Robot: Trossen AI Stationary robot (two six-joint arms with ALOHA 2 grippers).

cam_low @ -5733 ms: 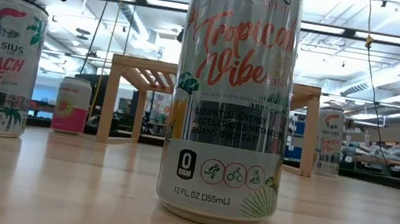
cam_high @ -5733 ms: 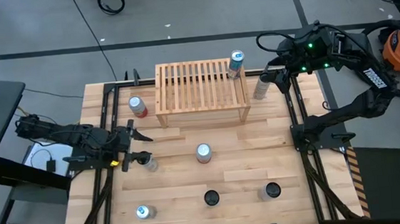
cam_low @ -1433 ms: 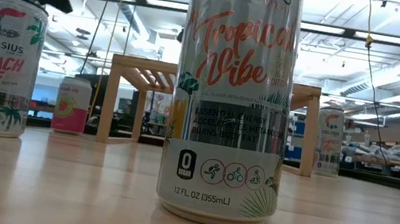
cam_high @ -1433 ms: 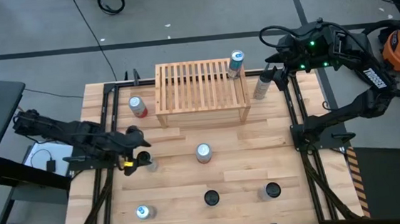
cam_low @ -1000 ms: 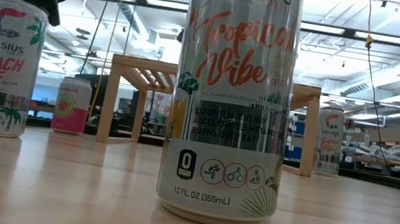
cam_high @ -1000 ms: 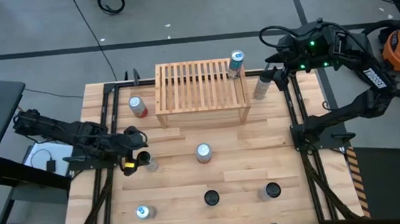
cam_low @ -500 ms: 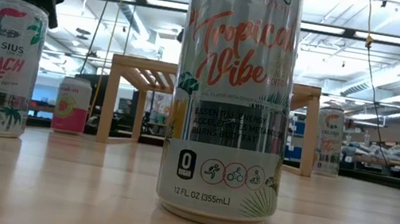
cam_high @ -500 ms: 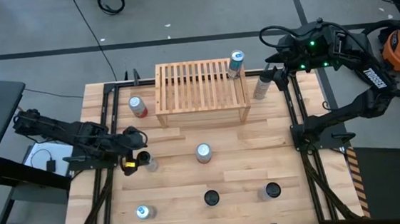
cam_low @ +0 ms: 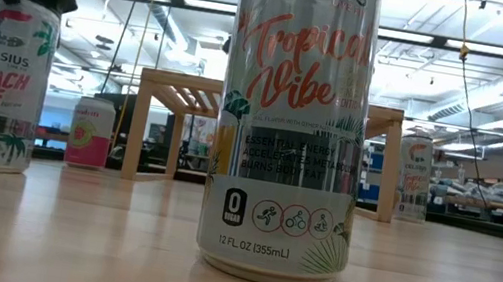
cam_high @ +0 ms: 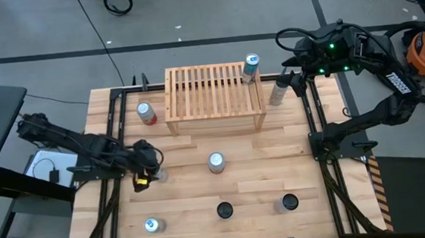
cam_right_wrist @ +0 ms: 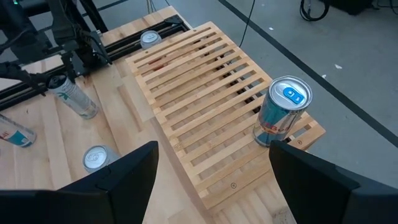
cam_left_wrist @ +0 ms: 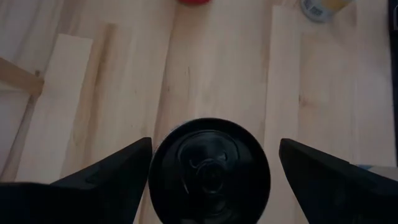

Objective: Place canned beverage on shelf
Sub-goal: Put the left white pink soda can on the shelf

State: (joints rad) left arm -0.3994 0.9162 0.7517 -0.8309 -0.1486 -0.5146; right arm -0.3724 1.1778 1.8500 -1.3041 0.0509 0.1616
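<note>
Left gripper (cam_high: 147, 172), jaws wide apart, straddles an ungripped black-topped can (cam_left_wrist: 210, 171); red can (cam_high: 146, 113) beside the shelf (cam_high: 213, 98); blue-topped can (cam_high: 251, 66) on its right corner. Right gripper (cam_high: 291, 77) open, empty, beside it.

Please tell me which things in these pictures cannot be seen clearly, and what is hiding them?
- High view: the can under the left gripper is mostly covered by it.
- Low view: the shelf is partly hidden behind the Tropical Vibe can.
- Left wrist view: the black-topped can shows only its top, so its label is unseen.
</note>
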